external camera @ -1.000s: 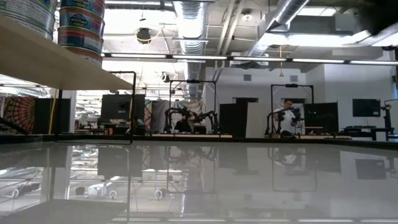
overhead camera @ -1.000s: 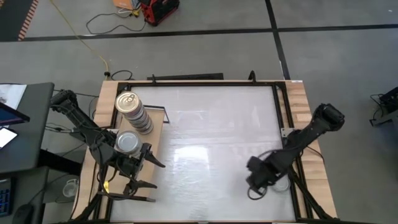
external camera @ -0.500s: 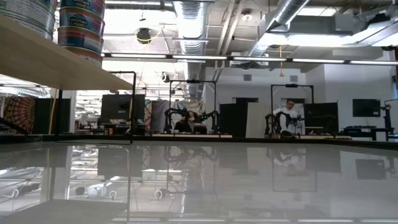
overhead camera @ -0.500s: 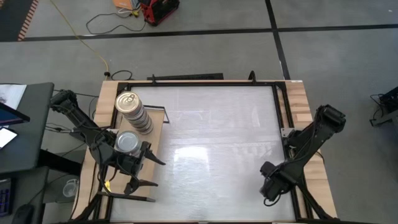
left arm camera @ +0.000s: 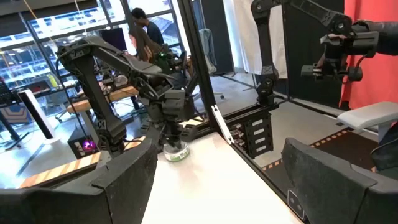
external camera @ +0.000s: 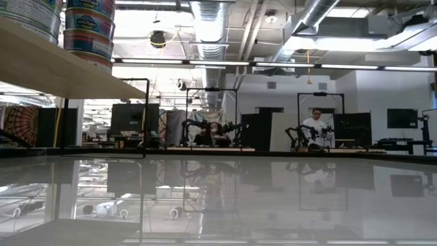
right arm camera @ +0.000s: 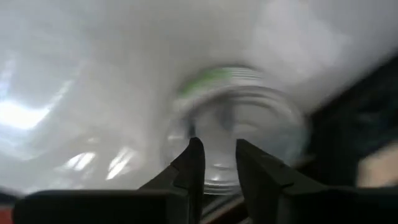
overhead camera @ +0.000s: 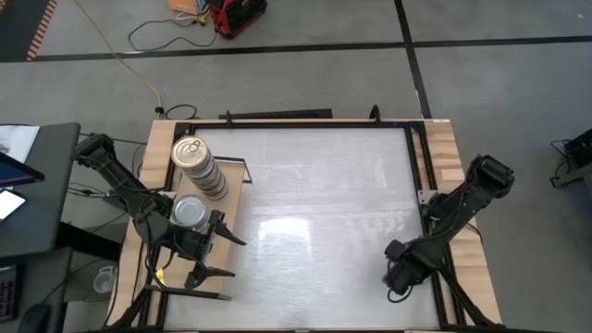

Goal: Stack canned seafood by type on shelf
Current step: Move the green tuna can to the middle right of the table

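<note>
Right end effector (overhead camera: 400, 277) hangs low over the white bench (overhead camera: 314, 222) near its right edge, above a blurred tin (right arm camera: 239, 124); its fingers (right arm camera: 193, 165) are almost together. Left end effector (overhead camera: 215, 256) is wide apart beside the shelf (overhead camera: 231, 199), where two stacks of canned seafood (overhead camera: 197, 165) stand.

Your left gripper (left arm camera: 217, 180) is holding its two dark fingers (left arm camera: 127, 177) wide apart over the white tabletop (left arm camera: 205, 180). Across it, the right arm's gripper (left arm camera: 173, 134) is pointing down at a small tin (left arm camera: 176, 152) near the table's black edge frame (left arm camera: 233, 134). People (left arm camera: 142, 31) are standing beyond.
</note>
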